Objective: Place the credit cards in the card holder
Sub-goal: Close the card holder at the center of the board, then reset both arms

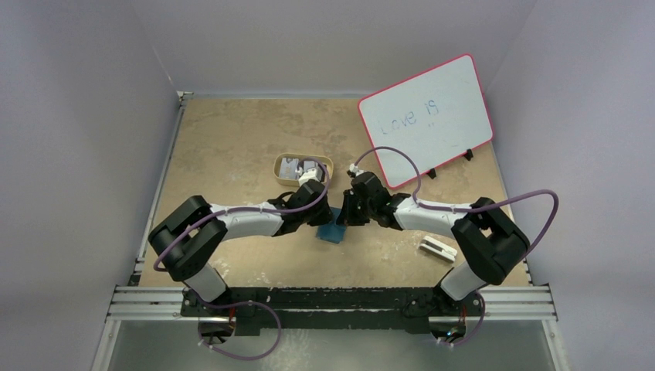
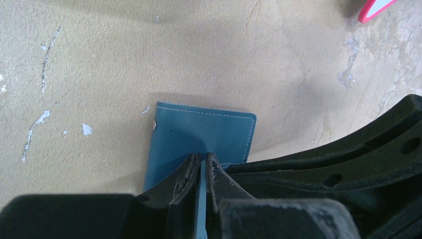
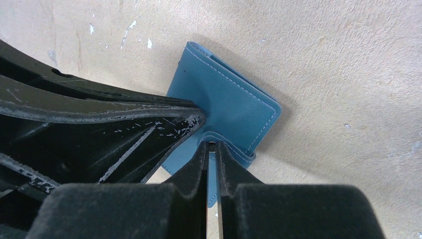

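Card holder partly behind both pairs of clamped jaws.

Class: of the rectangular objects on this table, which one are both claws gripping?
The blue card holder at the centre: left claw and right claw both pinch it. The whiteboard and white block sit untouched.

We see the card holder as matt, stitched, leather-like teal, the table as rough tan board, the right gripper as scuffed black plastic.
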Action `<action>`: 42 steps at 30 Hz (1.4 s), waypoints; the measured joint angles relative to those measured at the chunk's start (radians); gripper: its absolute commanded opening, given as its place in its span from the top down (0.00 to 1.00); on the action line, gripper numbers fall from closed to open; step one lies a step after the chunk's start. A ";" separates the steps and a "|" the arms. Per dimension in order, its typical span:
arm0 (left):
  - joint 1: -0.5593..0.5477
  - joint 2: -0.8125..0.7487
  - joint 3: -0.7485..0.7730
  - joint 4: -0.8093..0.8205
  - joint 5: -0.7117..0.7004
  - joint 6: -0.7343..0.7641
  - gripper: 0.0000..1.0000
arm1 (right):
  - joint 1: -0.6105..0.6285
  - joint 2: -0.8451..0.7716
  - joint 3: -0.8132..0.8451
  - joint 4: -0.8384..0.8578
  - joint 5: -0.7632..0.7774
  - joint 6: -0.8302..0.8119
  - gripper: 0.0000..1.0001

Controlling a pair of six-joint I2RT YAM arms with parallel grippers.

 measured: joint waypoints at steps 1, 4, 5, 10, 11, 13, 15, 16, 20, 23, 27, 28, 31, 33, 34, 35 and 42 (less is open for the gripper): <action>0.000 -0.002 -0.004 0.005 -0.001 -0.004 0.93 | 0.003 0.005 0.008 -0.012 0.006 -0.002 0.95; 0.000 -0.009 -0.014 0.012 -0.005 -0.007 0.92 | 0.014 0.027 0.038 -0.048 0.029 -0.006 0.95; 0.000 -0.012 -0.018 0.015 -0.006 -0.008 0.92 | 0.018 0.034 0.048 -0.058 0.035 -0.008 0.95; -0.002 -0.040 -0.037 0.003 -0.008 -0.011 0.90 | 0.045 0.067 0.093 -0.097 0.080 -0.013 0.95; -0.002 -0.048 -0.042 -0.002 -0.009 -0.012 0.89 | 0.051 0.074 0.101 -0.103 0.089 -0.013 0.95; 0.000 -0.075 -0.057 -0.018 -0.009 -0.014 0.88 | 0.059 0.085 0.111 -0.110 0.102 -0.013 0.95; 0.007 -0.106 -0.078 -0.030 -0.009 -0.014 0.88 | 0.065 0.092 0.119 -0.117 0.113 -0.013 0.95; 0.013 -0.121 -0.090 -0.035 -0.008 -0.015 0.88 | 0.067 0.092 0.122 -0.121 0.117 -0.012 0.94; 0.045 -0.168 -0.116 -0.060 -0.009 -0.014 0.85 | 0.074 0.082 0.134 -0.136 0.134 -0.008 0.89; 0.065 -0.202 -0.116 -0.078 -0.009 -0.012 0.78 | 0.074 0.063 0.148 -0.166 0.153 -0.008 0.82; 0.078 -0.295 -0.114 -0.120 -0.014 0.013 0.65 | 0.082 0.024 0.148 -0.227 0.189 -0.024 0.65; 0.080 -0.323 -0.108 -0.138 -0.018 0.023 0.60 | 0.082 0.005 0.148 -0.248 0.195 -0.031 0.60; 0.082 -0.385 -0.045 -0.234 -0.042 0.055 0.51 | 0.081 -0.082 0.150 -0.275 0.207 -0.043 0.44; 0.082 -0.425 0.027 -0.306 -0.070 0.084 0.44 | 0.080 -0.164 0.151 -0.277 0.214 -0.046 0.24; 0.082 -0.448 0.063 -0.338 -0.086 0.100 0.42 | 0.080 -0.210 0.153 -0.278 0.224 -0.048 0.14; 0.082 -0.475 0.100 -0.369 -0.106 0.115 0.40 | 0.080 -0.259 0.157 -0.282 0.236 -0.047 0.05; 0.082 -0.654 0.331 -0.525 -0.198 0.209 0.34 | 0.080 -0.535 0.274 -0.312 0.346 -0.056 0.01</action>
